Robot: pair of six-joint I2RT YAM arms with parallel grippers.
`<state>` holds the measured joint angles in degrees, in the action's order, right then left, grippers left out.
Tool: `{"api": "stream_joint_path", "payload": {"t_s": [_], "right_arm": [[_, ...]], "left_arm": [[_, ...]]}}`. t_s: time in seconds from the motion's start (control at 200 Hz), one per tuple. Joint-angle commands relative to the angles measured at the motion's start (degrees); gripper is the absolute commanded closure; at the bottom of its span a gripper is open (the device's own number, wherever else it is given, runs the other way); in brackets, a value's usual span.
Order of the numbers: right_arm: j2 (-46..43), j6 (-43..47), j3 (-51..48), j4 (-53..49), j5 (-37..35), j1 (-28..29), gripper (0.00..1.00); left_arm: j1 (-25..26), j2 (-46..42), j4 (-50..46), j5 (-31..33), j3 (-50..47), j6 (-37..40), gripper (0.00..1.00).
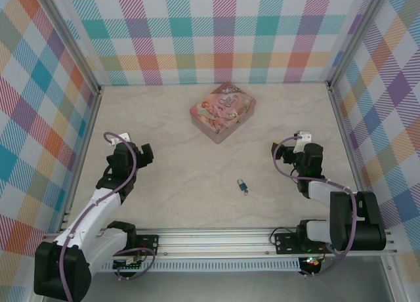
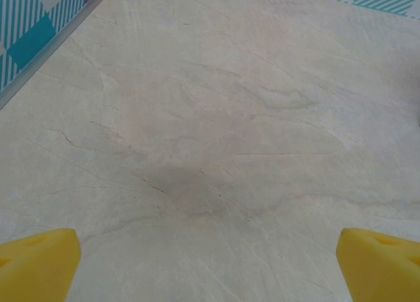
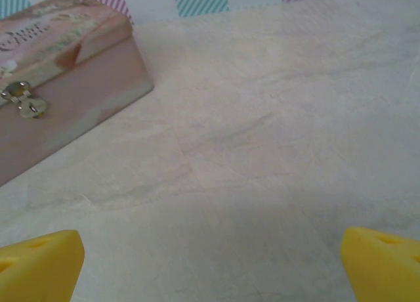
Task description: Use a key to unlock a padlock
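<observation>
The left jaws stand spread wide and hold nothing. In the left wrist view the two yellow fingertips (image 2: 38, 262) sit at the lower corners, with bare marbled worktop (image 2: 216, 118) and a faint shadow between and ahead of them. The checked wall (image 2: 26, 33) runs off ahead to their left.

The right jaws are also spread wide and hold nothing. Their yellow fingertips (image 3: 39, 266) frame bare worktop. Ahead of these jaws and to their left lies the pink tin (image 3: 59, 85), well apart from them, with its small metal clasp (image 3: 23, 100) on the side that faces them.

From above, the left arm (image 1: 98, 203) and the right arm (image 1: 328, 197) reach in from the near edge, and both pairs of jaws hover over the worktop (image 1: 164, 118), well apart from each other. The padlock (image 1: 242, 184) lies flat on the worktop between the two pairs of jaws. It is nearer to the right jaws, to their left and back toward the arm bases, and neither pair touches it. The key (image 1: 246, 192) is a dark speck at the padlock's near end, either touching it or just beside it; I cannot tell which. The tin (image 1: 223, 111) sits beyond both pairs of jaws, roughly midway between them.
</observation>
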<state>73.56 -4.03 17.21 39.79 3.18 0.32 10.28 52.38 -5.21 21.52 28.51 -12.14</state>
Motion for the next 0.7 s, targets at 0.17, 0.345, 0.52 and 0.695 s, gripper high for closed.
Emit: {"api": "stream_joint_path", "payload": {"t_s": [0.17, 0.345, 0.52, 0.695], "right_arm": [[3.9, 5.4, -2.2, 14.0, 4.8, -0.3, 0.0], [14.2, 4.9, -3.6, 26.0, 3.8, -0.4, 0.0], [14.5, 3.1, 6.1, 8.5, -0.4, -0.6, 0.0], [14.4, 3.1, 6.2, 8.0, -1.1, -0.6, 0.0]], "left_arm": [[-1.0, 0.2, 1.8, -1.2, 0.7, 0.2, 0.0], [-0.9, 0.1, 0.8, -1.6, 1.9, 1.6, 0.0], [-1.0, 1.0, 1.4, -1.8, 1.9, 1.9, 0.0], [-1.0, 5.4, 4.9, 0.5, 0.5, 2.7, 0.0]]}}
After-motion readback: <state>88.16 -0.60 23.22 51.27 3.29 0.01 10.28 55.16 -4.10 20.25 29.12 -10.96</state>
